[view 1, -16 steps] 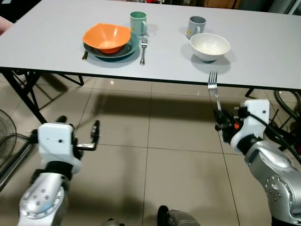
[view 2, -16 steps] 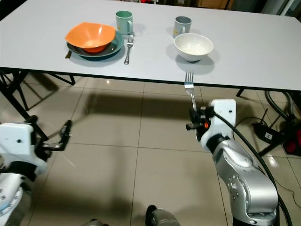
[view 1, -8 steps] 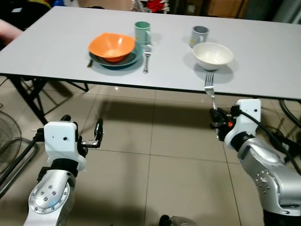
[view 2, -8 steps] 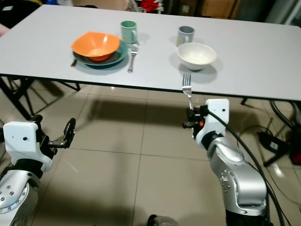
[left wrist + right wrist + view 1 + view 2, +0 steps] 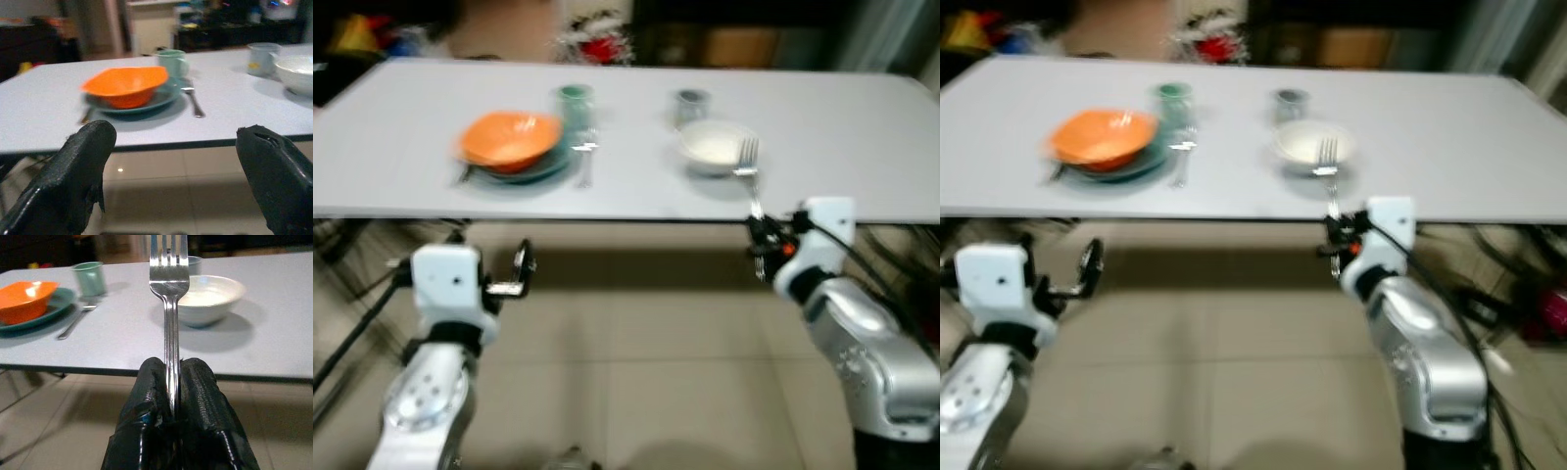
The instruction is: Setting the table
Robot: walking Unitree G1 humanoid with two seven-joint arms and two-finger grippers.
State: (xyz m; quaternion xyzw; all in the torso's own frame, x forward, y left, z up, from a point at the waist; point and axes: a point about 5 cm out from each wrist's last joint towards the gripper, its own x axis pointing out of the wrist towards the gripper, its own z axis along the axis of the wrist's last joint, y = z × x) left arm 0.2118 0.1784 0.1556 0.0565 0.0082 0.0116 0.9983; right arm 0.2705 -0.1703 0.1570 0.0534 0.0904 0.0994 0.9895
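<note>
Fork (image 5: 168, 279) stands upright, pinched by its handle in your right gripper (image 5: 172, 377), just short of the white bowl (image 5: 211, 298). Your left gripper (image 5: 178, 161) hangs wide open, holding nothing, facing the orange bowl (image 5: 126, 85).

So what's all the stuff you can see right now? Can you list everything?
Grey table: one, across the room ahead.
Orange bowl: one, on the teal plate.
Teal plate: one, table's left part.
Green mug: one, behind the plate.
Metal fork on the table: one, silver, right of the plate.
White bowl: one, table's middle.
Grey mug: one, behind the white bowl.
Held metal fork: one, silver, upright.
Left gripper: black, open, low before the table.
Right gripper: black, clamping the held fork.
</note>
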